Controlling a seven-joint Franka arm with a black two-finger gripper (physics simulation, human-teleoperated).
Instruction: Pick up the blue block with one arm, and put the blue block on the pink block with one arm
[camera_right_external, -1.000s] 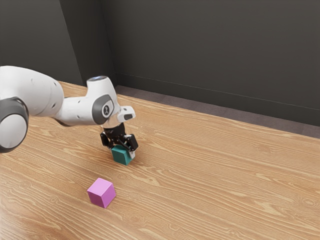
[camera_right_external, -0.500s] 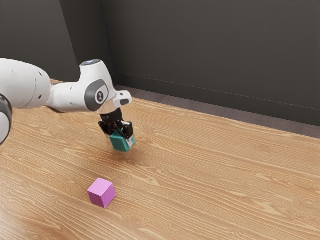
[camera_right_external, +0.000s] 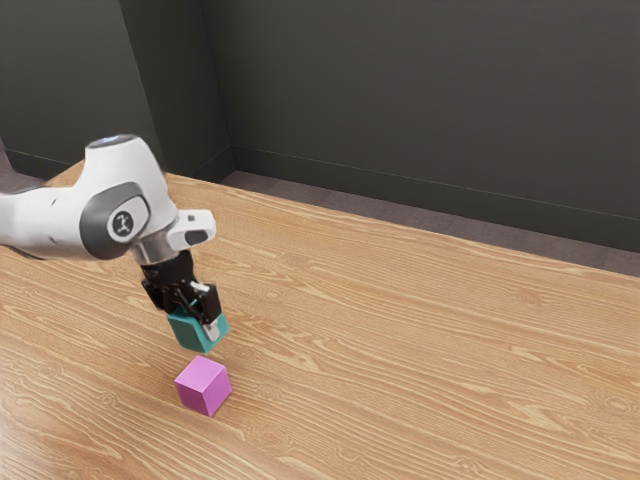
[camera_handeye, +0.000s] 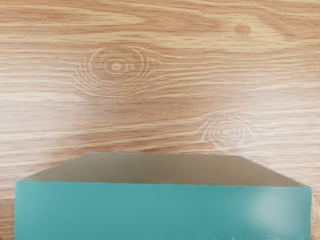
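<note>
The blue block (camera_right_external: 197, 332), teal in colour, hangs in the air with my gripper (camera_right_external: 191, 314) shut on it. It sits just above and slightly behind the pink block (camera_right_external: 203, 385), which rests on the wooden table (camera_right_external: 420, 330). A small gap separates the two blocks. In the wrist view the blue block (camera_handeye: 160, 207) shows large right under my hand, with bare table wood (camera_handeye: 160, 75) beyond it.
The wooden table stretches wide to the exterior view's right. A dark wall (camera_right_external: 420, 90) stands behind the table's far edge. My white arm (camera_right_external: 70, 215) comes in from the exterior view's left.
My gripper lifted the blue block off the table and carried it toward the exterior view's left and front, so it now hangs close above the pink block. The pink block has not moved.
</note>
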